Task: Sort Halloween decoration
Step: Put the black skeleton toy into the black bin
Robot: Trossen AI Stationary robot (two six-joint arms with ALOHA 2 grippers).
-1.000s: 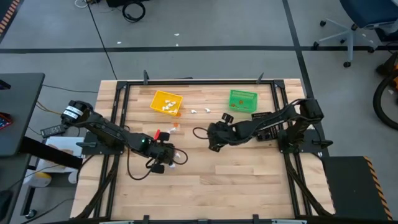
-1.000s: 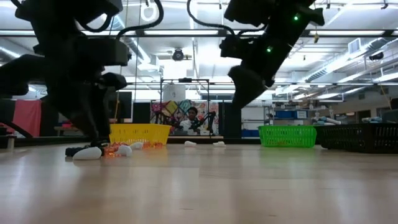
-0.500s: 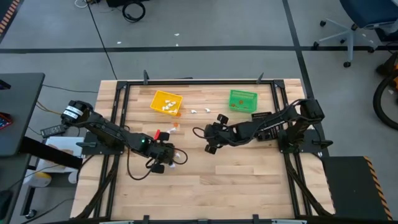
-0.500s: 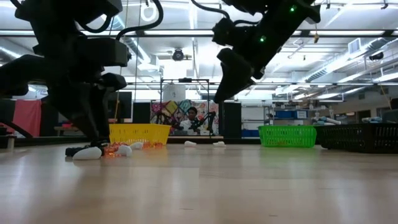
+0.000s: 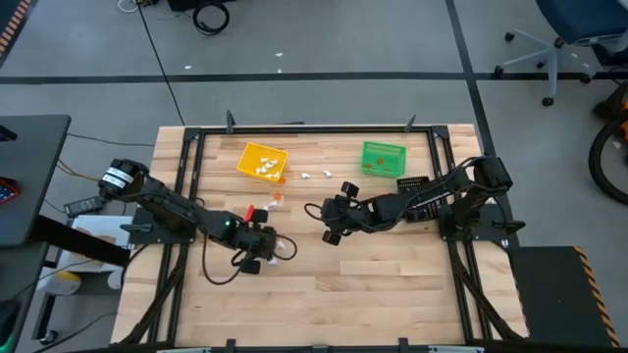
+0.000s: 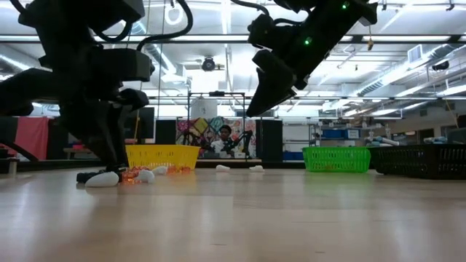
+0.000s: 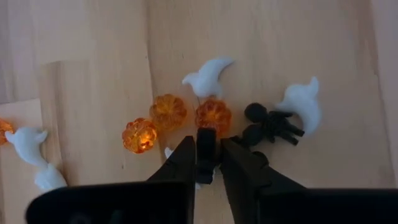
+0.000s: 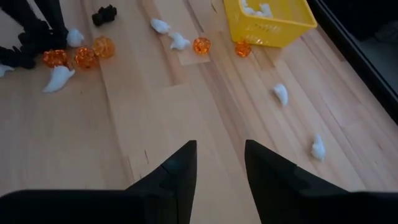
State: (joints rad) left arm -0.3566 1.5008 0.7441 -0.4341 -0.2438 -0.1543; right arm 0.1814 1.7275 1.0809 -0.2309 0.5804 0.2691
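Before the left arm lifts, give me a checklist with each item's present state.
1. Left gripper closed on a piece: ok, its fingers pinch a small black trinket against the table.
2. Only one piece caught: cannot tell, a white bit shows right beside the fingers.
3. Neighbours apart from the fingers: not ok, an orange pumpkin and a black spider lie close by.
4. Right gripper out of the way: ok, raised above the table, open and empty.
5. Yellow bin upright and reachable: ok, white pieces already inside.
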